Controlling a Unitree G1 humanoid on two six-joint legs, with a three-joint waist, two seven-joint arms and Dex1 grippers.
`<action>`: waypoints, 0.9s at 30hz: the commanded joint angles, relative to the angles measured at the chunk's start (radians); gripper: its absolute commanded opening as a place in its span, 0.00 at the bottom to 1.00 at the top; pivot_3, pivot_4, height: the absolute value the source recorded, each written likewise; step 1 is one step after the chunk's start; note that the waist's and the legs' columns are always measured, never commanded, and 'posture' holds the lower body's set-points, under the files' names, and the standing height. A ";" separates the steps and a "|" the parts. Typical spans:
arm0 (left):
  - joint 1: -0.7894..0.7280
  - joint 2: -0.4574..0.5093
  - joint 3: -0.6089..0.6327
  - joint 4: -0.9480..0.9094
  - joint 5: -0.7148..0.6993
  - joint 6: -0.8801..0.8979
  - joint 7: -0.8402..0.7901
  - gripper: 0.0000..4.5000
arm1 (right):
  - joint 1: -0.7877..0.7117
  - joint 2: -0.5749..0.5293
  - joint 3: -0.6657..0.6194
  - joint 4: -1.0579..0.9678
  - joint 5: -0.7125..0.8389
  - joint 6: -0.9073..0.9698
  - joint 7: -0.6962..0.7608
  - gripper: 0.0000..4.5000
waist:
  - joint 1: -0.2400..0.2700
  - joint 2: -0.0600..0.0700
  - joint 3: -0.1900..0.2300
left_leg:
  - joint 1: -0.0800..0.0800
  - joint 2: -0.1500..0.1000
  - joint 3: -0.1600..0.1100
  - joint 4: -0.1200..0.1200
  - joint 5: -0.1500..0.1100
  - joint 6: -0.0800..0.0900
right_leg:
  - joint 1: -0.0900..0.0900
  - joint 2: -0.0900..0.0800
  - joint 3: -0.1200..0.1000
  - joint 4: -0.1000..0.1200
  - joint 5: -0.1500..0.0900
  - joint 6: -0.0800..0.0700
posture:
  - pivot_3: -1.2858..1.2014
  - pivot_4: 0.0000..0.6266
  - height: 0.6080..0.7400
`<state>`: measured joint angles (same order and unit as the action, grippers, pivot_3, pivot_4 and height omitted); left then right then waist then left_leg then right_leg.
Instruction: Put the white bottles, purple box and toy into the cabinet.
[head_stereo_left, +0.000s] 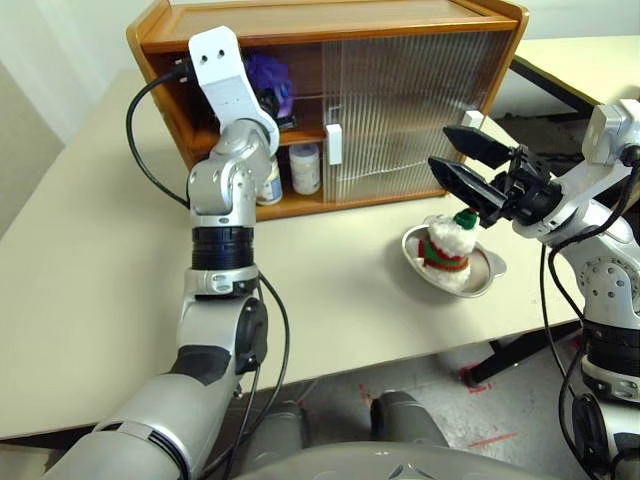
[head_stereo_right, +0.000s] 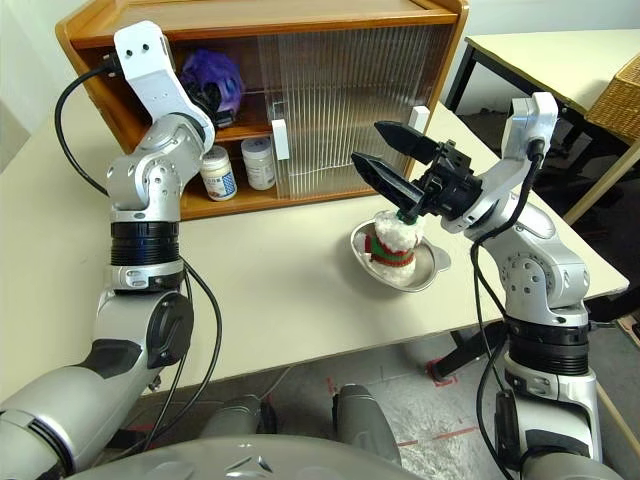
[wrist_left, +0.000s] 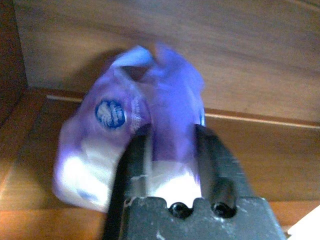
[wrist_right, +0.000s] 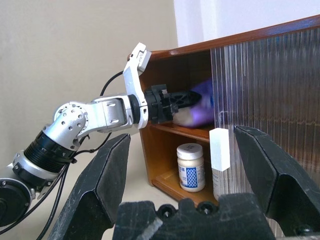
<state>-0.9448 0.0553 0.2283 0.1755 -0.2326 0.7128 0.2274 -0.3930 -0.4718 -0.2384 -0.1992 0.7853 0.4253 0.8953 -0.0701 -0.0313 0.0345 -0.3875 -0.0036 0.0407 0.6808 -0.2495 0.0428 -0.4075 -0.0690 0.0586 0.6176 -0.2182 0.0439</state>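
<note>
On cabinet (head_stereo_left: 420, 60) shelves: two white bottles (head_stereo_left: 304, 167), one purple box (wrist_left: 130, 145) between left gripper (wrist_left: 172, 150) fingers; right gripper (head_stereo_right: 385, 150) spread.

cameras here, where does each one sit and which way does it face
Head views: on the head, looking down over both arms at the table, the cabinet and the toy in its dish.
Left wrist view: on the left wrist, facing the cabinet's upper shelf; the left gripper has its jaws around the purple box.
Right wrist view: on the right wrist, facing the cabinet's open side; the right gripper is open.
Shared: purple box, and bottles on the lower shelf.
</note>
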 joint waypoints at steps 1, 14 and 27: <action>0.000 -0.007 0.005 -0.023 -0.010 0.006 -0.008 0.66 | 0.000 -0.005 0.010 -0.002 -0.004 -0.008 0.007 1.00 | 0.001 0.000 0.000 | 0.000 0.000 0.000 0.000 0.000 0.000 | 0.000 0.000 0.000 0.000 0.000 0.000 | 0.48 0.00 1.00; -0.025 0.011 -0.031 -0.082 -0.011 -0.025 -0.085 1.00 | -0.039 -0.009 0.025 0.032 -0.011 -0.006 0.026 1.00 | 0.006 0.000 0.000 | 0.000 0.000 0.000 0.000 0.000 0.000 | 0.000 0.000 0.000 0.000 0.000 0.000 | 0.49 0.00 1.00; 0.132 0.201 -0.035 -0.267 -0.179 -0.034 -0.509 1.00 | -0.029 -0.022 0.023 0.025 -0.005 0.001 0.030 1.00 | 0.000 0.000 0.000 | 0.001 0.000 0.001 0.000 0.000 0.000 | -0.001 0.000 0.001 0.001 -0.001 -0.002 | 0.49 0.00 1.00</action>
<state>-0.8347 0.2293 0.1868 -0.0617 -0.3780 0.6645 -0.2183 -0.4203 -0.4869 -0.2107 -0.1710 0.7760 0.4258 0.9193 -0.0702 -0.0309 0.0347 -0.3865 -0.0029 0.0416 0.6807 -0.2495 0.0427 -0.4082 -0.0685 0.0595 0.6194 -0.2191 0.0413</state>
